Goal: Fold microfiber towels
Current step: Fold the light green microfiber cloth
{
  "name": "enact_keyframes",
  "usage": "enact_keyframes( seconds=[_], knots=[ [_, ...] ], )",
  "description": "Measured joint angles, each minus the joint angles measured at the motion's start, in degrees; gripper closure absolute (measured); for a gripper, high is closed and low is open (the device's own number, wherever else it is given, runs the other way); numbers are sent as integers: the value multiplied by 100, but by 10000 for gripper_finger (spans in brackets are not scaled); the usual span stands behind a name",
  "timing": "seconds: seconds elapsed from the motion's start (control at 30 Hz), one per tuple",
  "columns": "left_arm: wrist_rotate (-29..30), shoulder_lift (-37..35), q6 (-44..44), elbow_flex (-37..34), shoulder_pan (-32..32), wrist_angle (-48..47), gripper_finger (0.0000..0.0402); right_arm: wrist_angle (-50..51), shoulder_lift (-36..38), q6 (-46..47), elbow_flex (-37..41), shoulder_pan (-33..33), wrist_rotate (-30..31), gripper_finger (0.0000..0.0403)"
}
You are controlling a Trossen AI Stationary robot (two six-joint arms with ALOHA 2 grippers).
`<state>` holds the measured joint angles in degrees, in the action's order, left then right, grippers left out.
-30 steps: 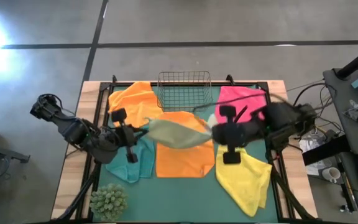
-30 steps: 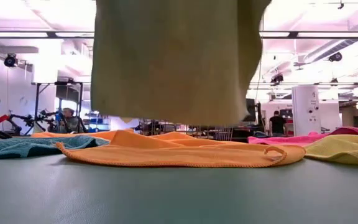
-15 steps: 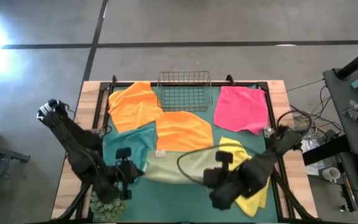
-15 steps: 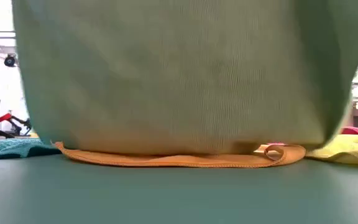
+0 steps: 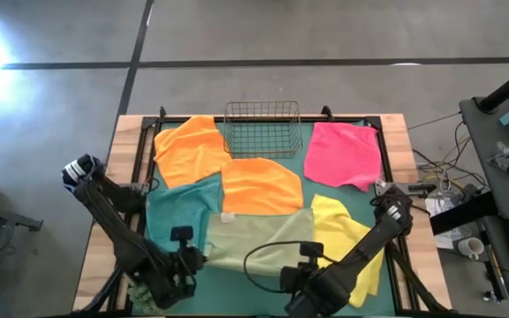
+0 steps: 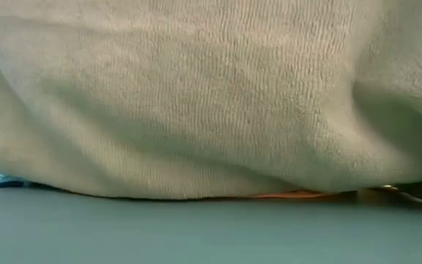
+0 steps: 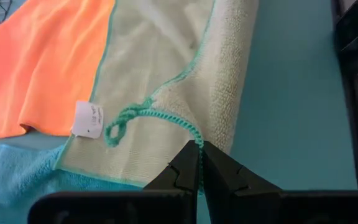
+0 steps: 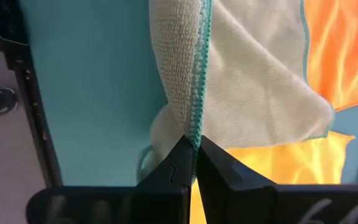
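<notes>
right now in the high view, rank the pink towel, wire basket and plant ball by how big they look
1. pink towel, largest
2. wire basket
3. plant ball, smallest showing, but the left arm hides most of it, so its true size is unsure

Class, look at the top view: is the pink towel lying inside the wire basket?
No, the pink towel lies flat on the table, right of the wire basket.

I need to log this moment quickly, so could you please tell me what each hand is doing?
Left hand: closed, pinching the pale olive-green towel by its edge.
Right hand: closed on the same towel's teal-stitched edge.
</notes>
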<state>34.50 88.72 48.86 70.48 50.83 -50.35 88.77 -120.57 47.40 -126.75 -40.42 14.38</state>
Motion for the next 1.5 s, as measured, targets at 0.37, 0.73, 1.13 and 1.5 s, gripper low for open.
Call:
enact_keyframes(
  seconds=[0.37,0.73,1.13,1.5],
  knots=[
    [242,266,1123,-275,-26,-412,402,-133,134,-623,882,429,-105,394],
    [456,229,1375,-724,-549,-418,402,-1118,1169,-1901,2602,1538,-456,394],
    [394,223,1054,-815,-1121,-359,402,-2625,2100,-3272,4203,2329,-611,390],
    [-108,222,1034,-815,-1532,-277,333,-2637,2206,-4122,4270,2692,-737,290]
  ],
)
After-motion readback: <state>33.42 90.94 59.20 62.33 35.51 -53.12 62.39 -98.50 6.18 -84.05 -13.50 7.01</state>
